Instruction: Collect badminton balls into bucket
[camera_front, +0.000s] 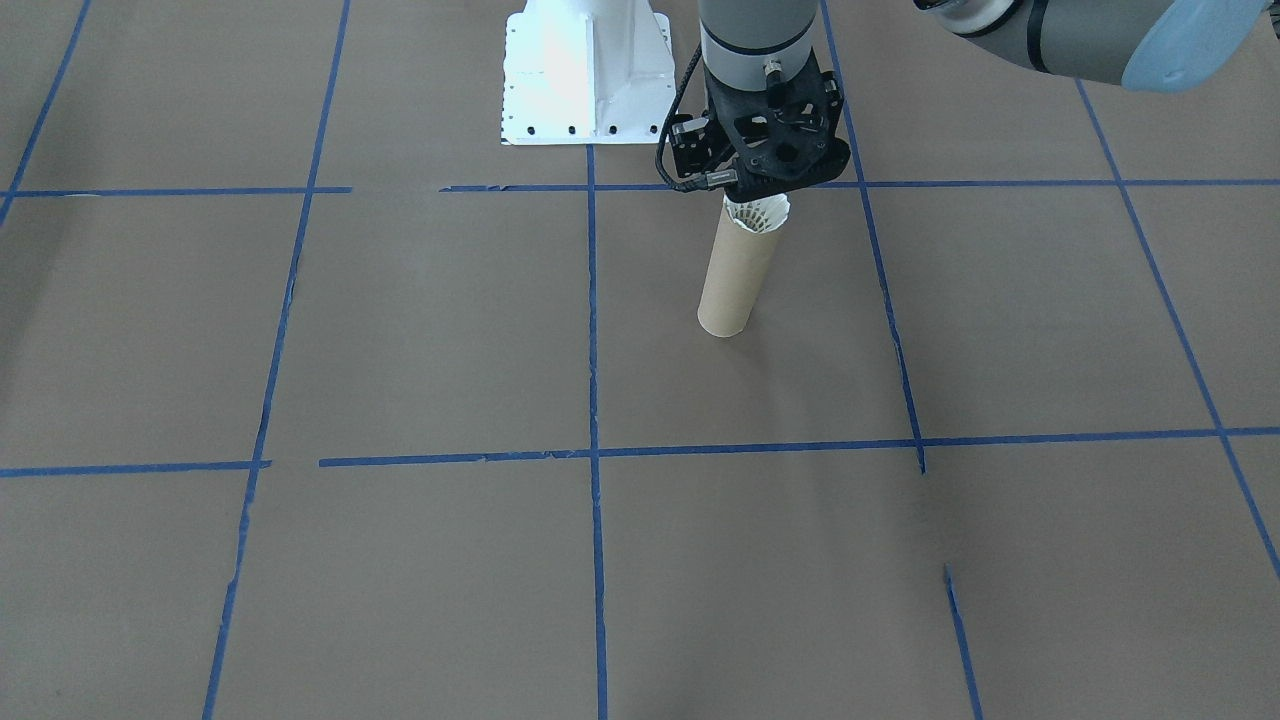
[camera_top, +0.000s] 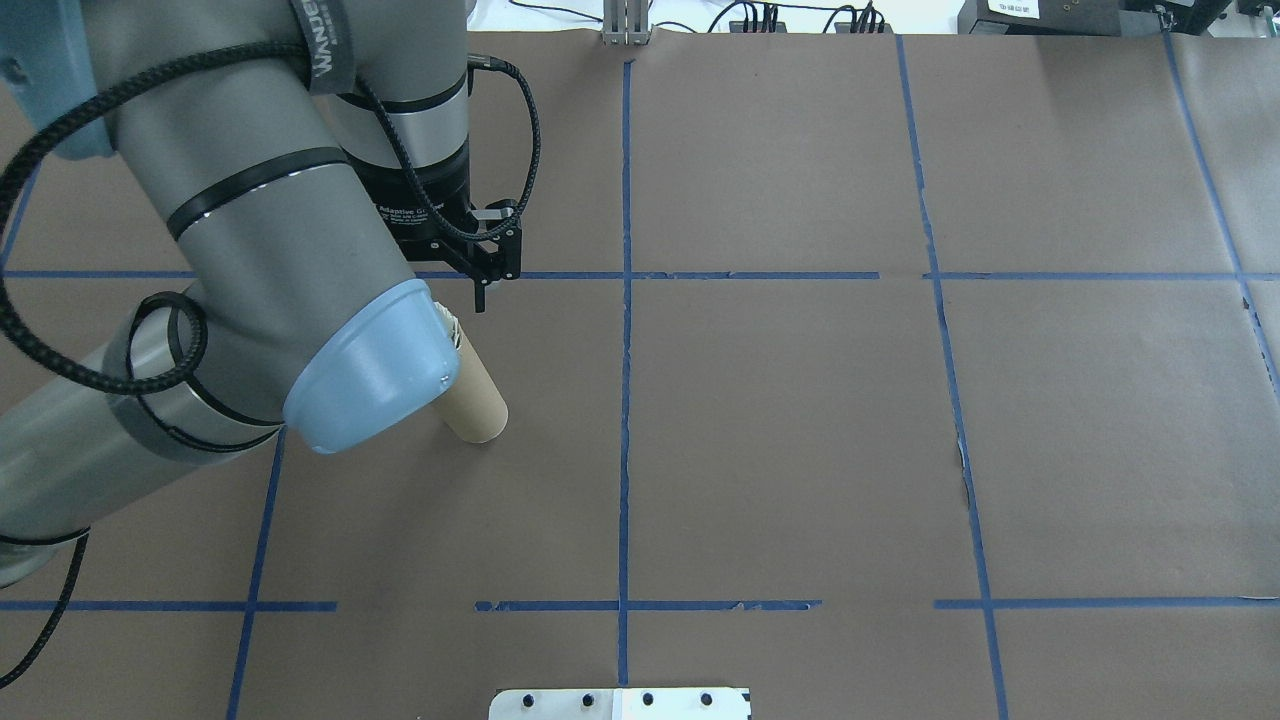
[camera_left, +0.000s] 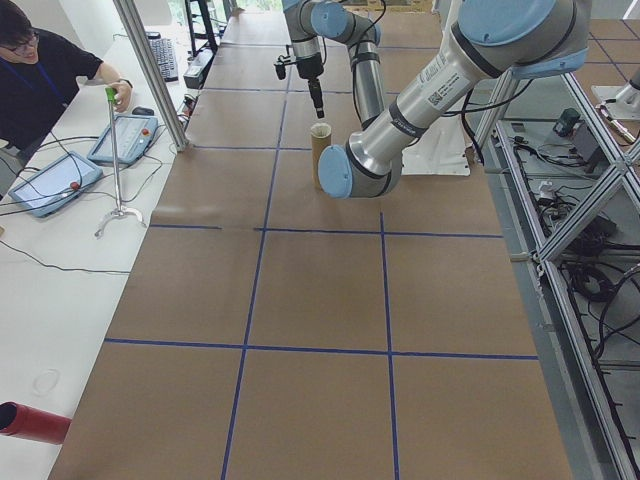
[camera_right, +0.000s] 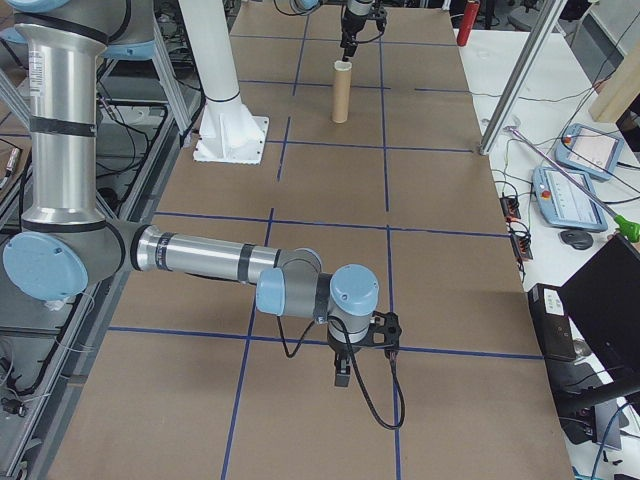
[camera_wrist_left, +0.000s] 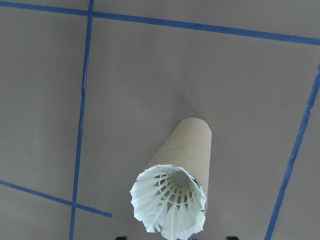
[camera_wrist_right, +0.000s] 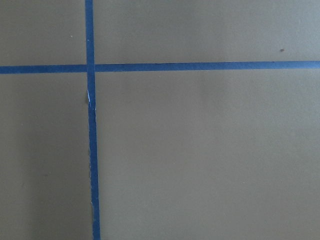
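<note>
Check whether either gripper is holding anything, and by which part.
Nothing appears held. The left gripper hangs open above the shuttlecock, whose skirt sits in the tube mouth; the right gripper shows nothing in it.

Below the fingers (camera_front: 770, 172) stands a matt brown cardboard tube (camera_front: 738, 275) — white feathers of the shuttlecock (camera_wrist_left: 169, 201) at its mouth. The bench (camera_front: 400, 340) wears dull brown paper — blue tape lines (camera_front: 593, 330) across it.

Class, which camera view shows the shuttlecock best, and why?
The left wrist view: the shuttlecock fills the tube's mouth, feathers clear. The front view shows only its small white skirt at the rim; overhead the arm nearly hides it; the side views show little of it.
</note>
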